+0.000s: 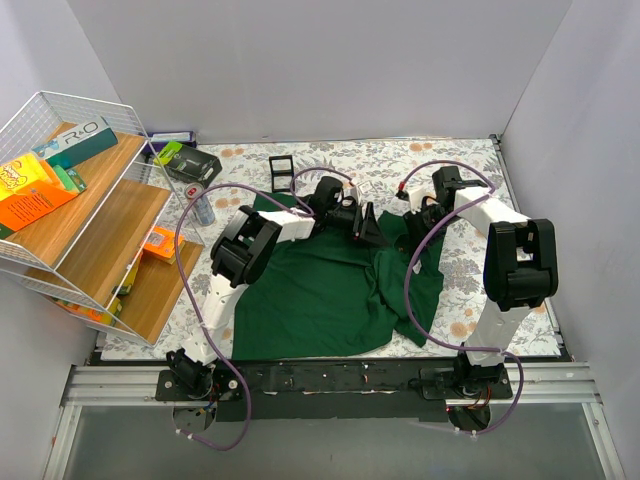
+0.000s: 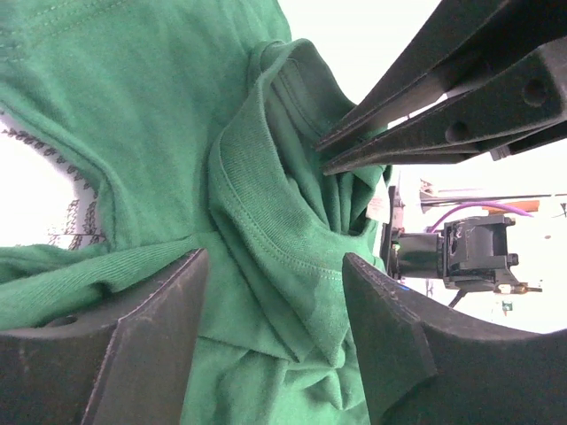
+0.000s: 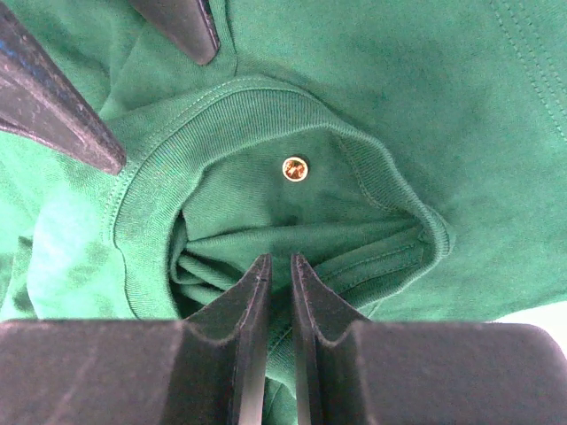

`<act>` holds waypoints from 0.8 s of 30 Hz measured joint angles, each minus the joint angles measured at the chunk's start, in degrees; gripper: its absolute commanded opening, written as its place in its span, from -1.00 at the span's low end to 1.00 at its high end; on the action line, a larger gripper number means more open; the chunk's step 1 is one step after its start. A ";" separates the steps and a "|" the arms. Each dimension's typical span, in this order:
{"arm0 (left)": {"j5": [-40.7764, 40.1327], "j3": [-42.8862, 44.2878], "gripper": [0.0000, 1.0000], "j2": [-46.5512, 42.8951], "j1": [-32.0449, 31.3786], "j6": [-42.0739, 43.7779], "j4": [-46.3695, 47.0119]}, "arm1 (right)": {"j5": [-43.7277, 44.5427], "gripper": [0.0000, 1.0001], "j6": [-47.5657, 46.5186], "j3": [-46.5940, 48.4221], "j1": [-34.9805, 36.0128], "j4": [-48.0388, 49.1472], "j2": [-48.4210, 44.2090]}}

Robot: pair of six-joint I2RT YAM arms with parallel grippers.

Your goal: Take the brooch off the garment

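Note:
The dark green garment (image 1: 320, 290) lies bunched on the table, its collar raised between the two arms. The brooch (image 3: 294, 167) shows in the right wrist view, as a small round gold pin inside the collar ring, just beyond my right fingertips. My right gripper (image 3: 275, 266) is shut on a fold of the garment (image 3: 372, 80) at the near collar edge; it also shows in the top view (image 1: 412, 218) and the left wrist view (image 2: 326, 155). My left gripper (image 2: 275, 301) is open, its fingers either side of the ribbed collar (image 2: 266, 204). It shows too in the top view (image 1: 368, 228).
A white wire shelf (image 1: 70, 200) with wooden boards and coloured boxes stands at the left. A can (image 1: 203, 205), a dark pouch (image 1: 192, 165) and a small black frame (image 1: 283, 166) lie at the back left. The floral tablecloth (image 1: 470, 290) is walled in by white panels.

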 measured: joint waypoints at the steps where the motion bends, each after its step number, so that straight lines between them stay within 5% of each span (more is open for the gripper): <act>1: 0.17 0.00 0.12 0.02 0.04 -0.46 0.07 | 0.11 -0.58 0.04 0.00 0.11 0.04 0.00; 10: -1.07 0.94 -0.04 0.52 -0.26 -0.33 -1.88 | 1.11 -0.57 0.39 0.04 1.01 1.07 0.00; 14: -2.78 2.01 -0.36 1.18 -1.14 1.07 -3.04 | 2.14 -0.55 0.48 0.04 1.07 1.42 0.00; 15: -3.10 2.16 -0.71 1.44 -1.40 1.44 -3.26 | 2.40 -0.55 0.50 0.04 1.07 1.49 0.00; 17: -3.85 2.19 -1.00 1.51 -1.73 1.88 -3.89 | 2.80 -0.54 0.57 0.04 1.07 1.60 0.00; 24: -5.55 2.21 -1.00 1.66 -1.92 4.07 -6.60 | 3.78 -0.50 2.93 -0.63 1.38 4.57 -0.81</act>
